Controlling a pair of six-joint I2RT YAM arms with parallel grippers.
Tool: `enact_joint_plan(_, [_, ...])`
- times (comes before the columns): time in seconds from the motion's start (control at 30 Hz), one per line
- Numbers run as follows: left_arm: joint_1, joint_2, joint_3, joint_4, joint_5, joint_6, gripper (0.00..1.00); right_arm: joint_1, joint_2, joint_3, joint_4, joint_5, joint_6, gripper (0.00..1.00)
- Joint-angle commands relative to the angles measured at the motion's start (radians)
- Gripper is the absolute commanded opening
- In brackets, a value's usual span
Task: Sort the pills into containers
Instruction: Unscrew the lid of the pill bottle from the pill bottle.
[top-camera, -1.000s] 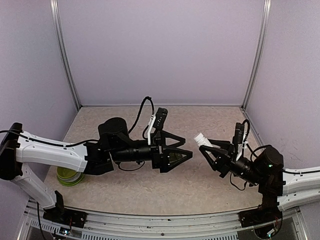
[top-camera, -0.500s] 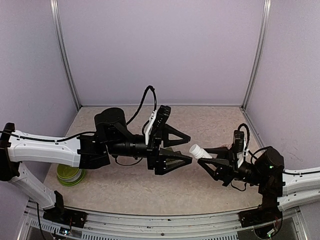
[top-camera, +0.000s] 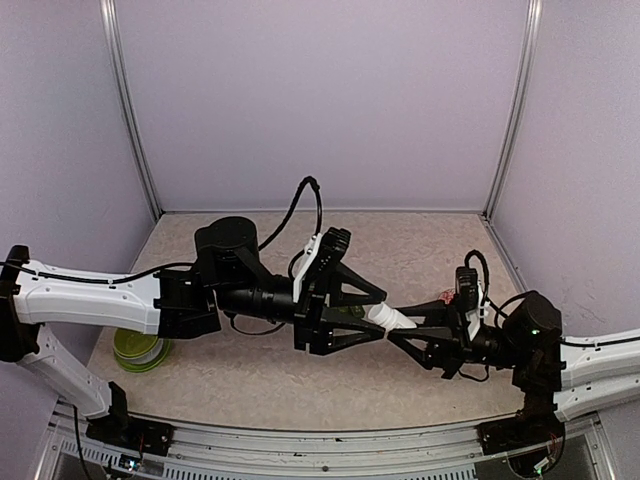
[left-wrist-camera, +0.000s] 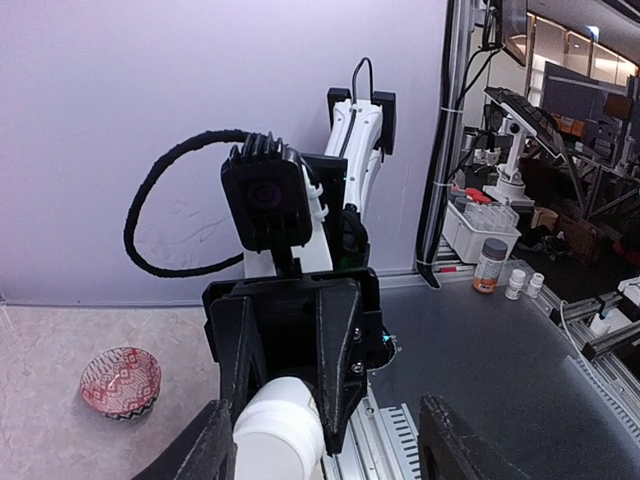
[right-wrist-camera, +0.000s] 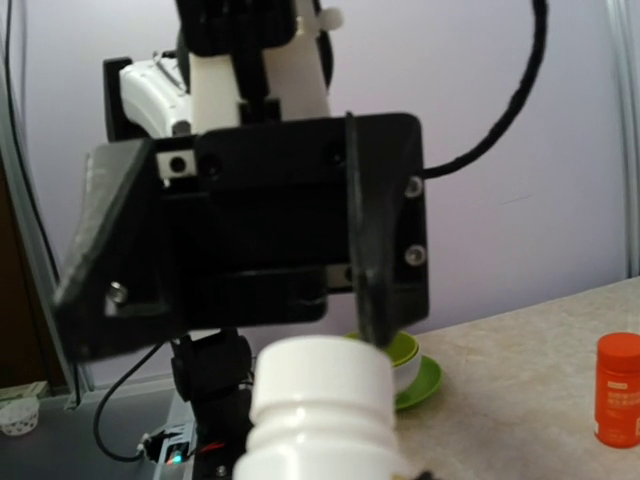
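**Cap offered to the left gripper**

The bottle (top-camera: 392, 320) is clamped in the right gripper (top-camera: 400, 327) and held roughly level above the table (top-camera: 420, 250). Its long axis lies along the line between the arms, cap towards the left gripper (top-camera: 381, 316). The cap is straddled by that gripper's parted jaws, with one finger against it and the other apart. The containers (top-camera: 350, 312) are mostly hidden, judged to be the dark green sliver beneath the left gripper. No writing can be read.
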Motion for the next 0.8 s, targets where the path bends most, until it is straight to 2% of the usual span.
enact_joint_plan(0.0, [-0.007,0.019,0.032,-0.019,0.009,0.020,0.60,0.001,0.015,0.046,0.034,-0.039,0.005,0.07])
enact_joint_plan(0.27, [-0.006,0.019,0.025,-0.029,-0.036,0.026,0.62,0.000,-0.004,0.044,0.024,-0.037,0.003,0.07])
enact_joint_plan(0.77, [-0.005,0.033,0.021,-0.043,-0.079,0.019,0.55,0.001,-0.046,0.020,0.034,-0.041,0.011,0.07])
